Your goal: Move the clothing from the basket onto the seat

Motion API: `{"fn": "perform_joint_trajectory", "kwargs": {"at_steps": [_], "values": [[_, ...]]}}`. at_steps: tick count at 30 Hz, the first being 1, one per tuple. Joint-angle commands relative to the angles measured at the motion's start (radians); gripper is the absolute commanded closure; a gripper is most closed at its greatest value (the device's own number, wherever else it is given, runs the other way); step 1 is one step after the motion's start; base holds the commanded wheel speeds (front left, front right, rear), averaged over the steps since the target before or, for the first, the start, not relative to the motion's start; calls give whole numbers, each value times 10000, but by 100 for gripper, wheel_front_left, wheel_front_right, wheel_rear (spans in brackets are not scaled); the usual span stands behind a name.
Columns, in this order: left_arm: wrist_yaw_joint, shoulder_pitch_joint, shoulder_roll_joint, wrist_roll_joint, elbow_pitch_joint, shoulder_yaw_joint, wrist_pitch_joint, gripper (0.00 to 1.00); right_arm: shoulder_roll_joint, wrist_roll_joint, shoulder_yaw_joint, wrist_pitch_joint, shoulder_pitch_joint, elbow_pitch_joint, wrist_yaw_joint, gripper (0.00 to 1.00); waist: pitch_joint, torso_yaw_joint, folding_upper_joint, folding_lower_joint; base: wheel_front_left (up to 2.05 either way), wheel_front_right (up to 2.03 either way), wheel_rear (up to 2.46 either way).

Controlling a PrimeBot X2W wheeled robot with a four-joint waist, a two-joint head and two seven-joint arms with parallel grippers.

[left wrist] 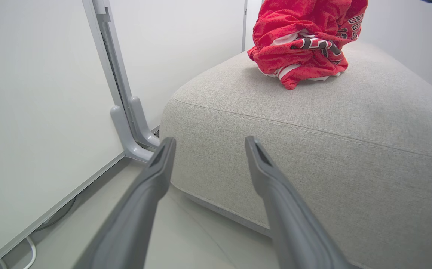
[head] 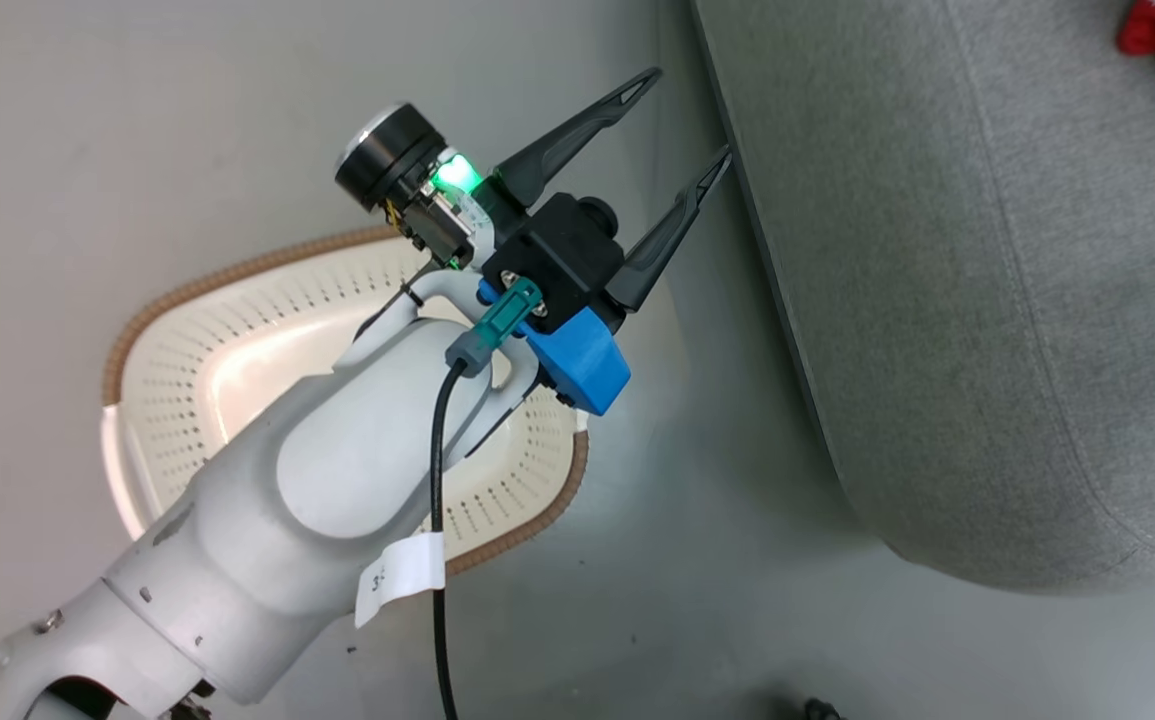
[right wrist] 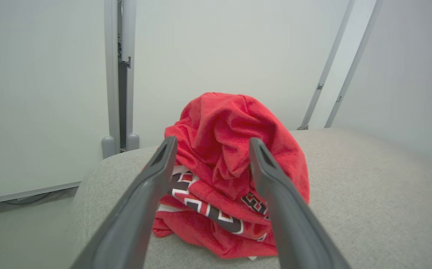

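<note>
While your left gripper (head: 692,112) holds its fingers spread just beside the seat (head: 937,300), your right gripper (right wrist: 212,139) is spread too, framing the clothing (right wrist: 219,123) heaped on that seat; the basket (head: 192,290) sits on the floor (head: 717,600) under your left forearm (head: 337,470).

Pale grey smooth floor (head: 697,600) carries a large grey fabric-upholstered seat (head: 977,300) with rounded edges. A cream perforated plastic basket with a brown woven-look rim (head: 177,400) stands near the seat's side, not touching it. On the seat top lies bunched bright red fabric clothing (left wrist: 301,41) with black-and-white lettering, well back from the seat's near corner.
</note>
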Motion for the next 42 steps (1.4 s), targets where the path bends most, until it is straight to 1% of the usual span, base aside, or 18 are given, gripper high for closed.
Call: {"fn": "perform_joint_trajectory", "kwargs": {"at_steps": [1,6,10,14,19,21,22,23,28,30,37,42], "values": [[111,218,-59,-117,63,142,-92,0,81,-126,326,2,281,-218,1,0,-710,221,0,0,0,0,0],[267,676,-172,-357,212,566,-159,0,30,-271,1274,2,653,-431,1,0,-1577,611,0,0,0,0,0],[438,1122,-211,-341,-90,1130,-168,0,-123,-316,1854,2,843,-414,1,0,-2202,999,0,0,0,0,0],[527,1768,-234,-225,-384,1873,-170,0,-203,-305,2342,2,1057,-358,1,0,-2756,1433,0,0,0,0,0],[460,2644,-358,-79,-545,2846,-172,0,-181,-301,2792,2,1324,-117,1,0,-3353,1894,0,0,0,0,0],[439,2829,-378,-43,-561,3039,-172,0,-173,-311,2892,2,1380,-60,1,0,-3474,1975,0,0,0,0,0],[436,2999,-416,2,-613,3280,-172,0,-164,-309,2991,2,1426,-21,1,0,-3571,2049,0,0,0,0,0],[476,3357,-446,123,-666,3730,-172,0,-141,-294,3180,3,1522,89,1,0,-3797,2177,0,0,0,0,0],[422,4271,-580,494,-782,4838,-173,0,-30,-197,3354,3,1813,280,1,0,-4357,2482,0,0,0,0,0],[368,4436,-611,567,-780,5008,-173,0,-2,-217,3349,3,1902,299,1,0,-4473,2557,0,0,0,0,0],[148,5557,-838,1053,-953,6251,-173,0,127,-176,3529,2,2489,575,1,0,-5135,2886,0,0,0,0,0],[142,6263,-1089,1411,-1204,7089,-174,0,234,-164,3595,2,2923,632,1,0,-5493,3062,0,0,0,0,0]]}}
